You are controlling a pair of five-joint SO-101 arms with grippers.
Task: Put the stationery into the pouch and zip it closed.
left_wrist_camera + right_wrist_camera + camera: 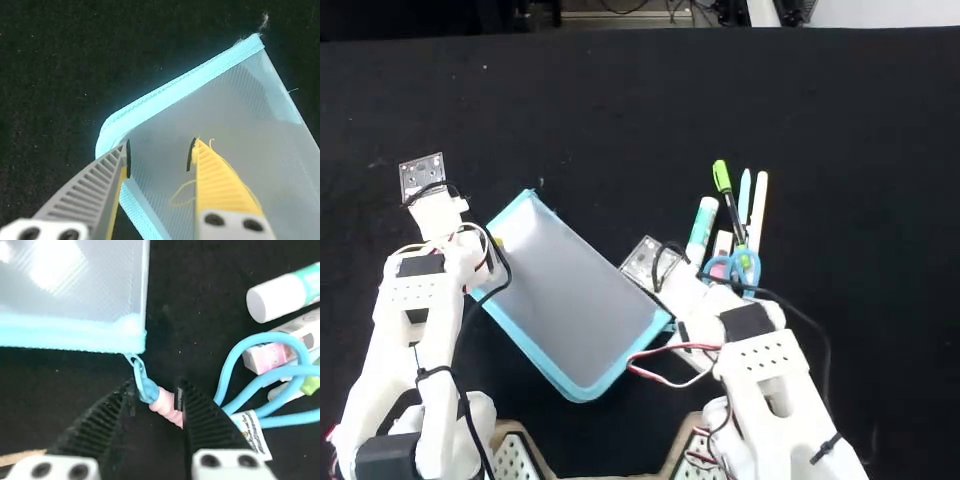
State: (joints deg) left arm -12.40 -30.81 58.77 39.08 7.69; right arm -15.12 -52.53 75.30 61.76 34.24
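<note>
Two grippers work one pouch (pixel 575 300), at opposite ends. The pouch lies flat on the black table (pixel 620 120), long axis diagonal in the high view, far-left down to near-right; zip looks run shut, pouch looks empty. At the near-right corner sits the right gripper (pixel 155 395), jaws opening around the zip pull (pixel 144 382); the blue tab and pink bead lie in the gap between them, so it reads as loose, not pinched. The pull points straight off the corner into the gripper, and the zip line runs away from it along the blue-trimmed edge. Judged: the coming draw must follow that edge rather than lift. At the far-left end, the left gripper (pixel 159 156) has jaws half open, holding nothing, one tip at the trim and the other over the clear panel, well placed to pin the pouch against the tug. The stationery lies beside the right arm, on the side away from the pouch: scissors (pixel 738 265), glue stick (pixel 702 228), green highlighter (pixel 723 185), pens (pixel 752 200), long axes roughly parallel, pointing off across the table. The right arm is nearer to all of it.
</note>
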